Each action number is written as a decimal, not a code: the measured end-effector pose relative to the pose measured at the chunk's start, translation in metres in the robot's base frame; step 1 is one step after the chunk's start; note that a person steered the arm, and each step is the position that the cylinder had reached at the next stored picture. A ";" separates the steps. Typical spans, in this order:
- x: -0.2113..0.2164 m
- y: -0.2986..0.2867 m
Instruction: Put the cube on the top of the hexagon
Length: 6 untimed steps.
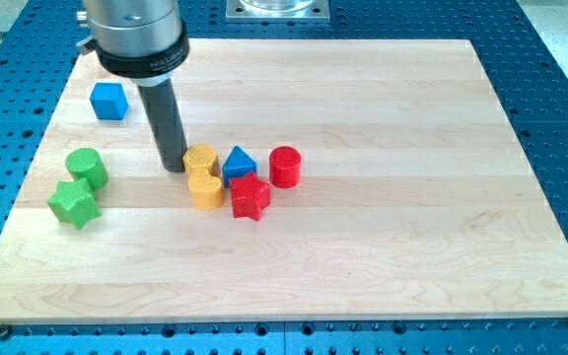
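Note:
The blue cube (pixel 109 101) sits near the view's upper left of the wooden board (pixel 383 247). The yellow hexagon (pixel 201 159) lies near the board's middle, to the lower right of the cube. My tip (pixel 174 166) stands just left of the hexagon, touching or almost touching its left side. The cube is apart from the rod, up and to the left of it.
A yellow heart (pixel 205 188) lies just below the hexagon. A blue triangle (pixel 239 164), a red star (pixel 250 197) and a red cylinder (pixel 285 166) crowd its right. A green cylinder (pixel 86 167) and a green star (pixel 73 202) lie at the left.

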<state>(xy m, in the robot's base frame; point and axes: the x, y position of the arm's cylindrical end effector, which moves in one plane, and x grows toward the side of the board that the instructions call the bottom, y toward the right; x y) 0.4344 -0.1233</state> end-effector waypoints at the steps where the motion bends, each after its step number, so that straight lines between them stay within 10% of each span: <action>1: -0.012 -0.009; 4: -0.081 -0.154; 6: -0.096 -0.060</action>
